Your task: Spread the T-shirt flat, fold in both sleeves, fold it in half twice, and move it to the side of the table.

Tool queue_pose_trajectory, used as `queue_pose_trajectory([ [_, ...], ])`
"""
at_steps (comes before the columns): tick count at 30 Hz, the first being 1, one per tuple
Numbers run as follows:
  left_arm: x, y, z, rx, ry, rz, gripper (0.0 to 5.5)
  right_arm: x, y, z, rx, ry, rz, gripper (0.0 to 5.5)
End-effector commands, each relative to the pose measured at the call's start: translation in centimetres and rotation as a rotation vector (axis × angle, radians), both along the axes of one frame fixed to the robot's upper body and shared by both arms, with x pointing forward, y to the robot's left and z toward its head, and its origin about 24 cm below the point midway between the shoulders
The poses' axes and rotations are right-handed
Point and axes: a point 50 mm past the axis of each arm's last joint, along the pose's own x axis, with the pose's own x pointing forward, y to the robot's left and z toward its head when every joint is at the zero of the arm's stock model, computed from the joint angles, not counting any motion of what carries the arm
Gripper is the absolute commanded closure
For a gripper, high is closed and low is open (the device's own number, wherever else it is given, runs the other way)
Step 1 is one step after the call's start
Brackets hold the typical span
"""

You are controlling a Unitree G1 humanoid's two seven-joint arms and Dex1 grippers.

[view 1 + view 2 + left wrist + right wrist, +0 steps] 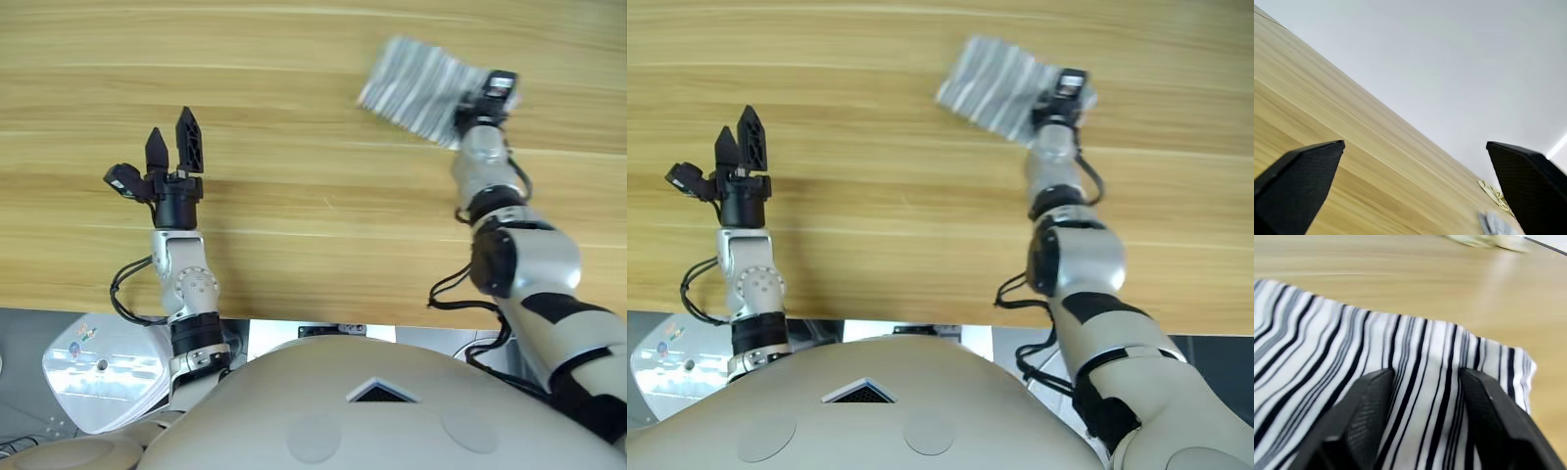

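The T-shirt, white with black and grey stripes, lies folded into a small packet on the far right of the wooden table. My right gripper is down on its right end. Its two black fingers stand apart and rest on the striped cloth, open. From the head views the wrist covers that end of the packet. My left gripper is held up over the left part of the table, far from the shirt, open with nothing between its fingers.
A small pale yellowish object lies on the table beyond the shirt, near the far edge. Bare wood stretches between the two arms. The table's near edge runs just in front of me.
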Motion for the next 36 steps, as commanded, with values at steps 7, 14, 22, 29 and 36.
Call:
queue_pose_trajectory([
  [7,-7.0,3.3,-0.2,-0.001,0.013,0.281,0.12,-3.8,-5.2,-0.3,0.163,0.038,-0.699,2.97],
  [14,-10.2,4.3,-0.1,-0.005,0.018,0.378,0.12,-4.8,-7.3,1.2,0.218,-0.029,-0.984,2.97],
  [22,-10.4,4.7,0.0,0.003,0.017,0.378,0.12,-4.7,-8.0,2.4,0.201,-0.128,-1.036,2.97],
  [29,-4.3,3.7,1.6,0.262,0.076,0.335,0.12,-0.1,-7.8,12.8,-0.078,-0.711,-0.645,2.97],
  [36,10.0,-2.4,4.5,0.824,0.120,0.290,0.12,1.9,6.4,8.6,-0.343,-0.679,0.346,2.97],
])
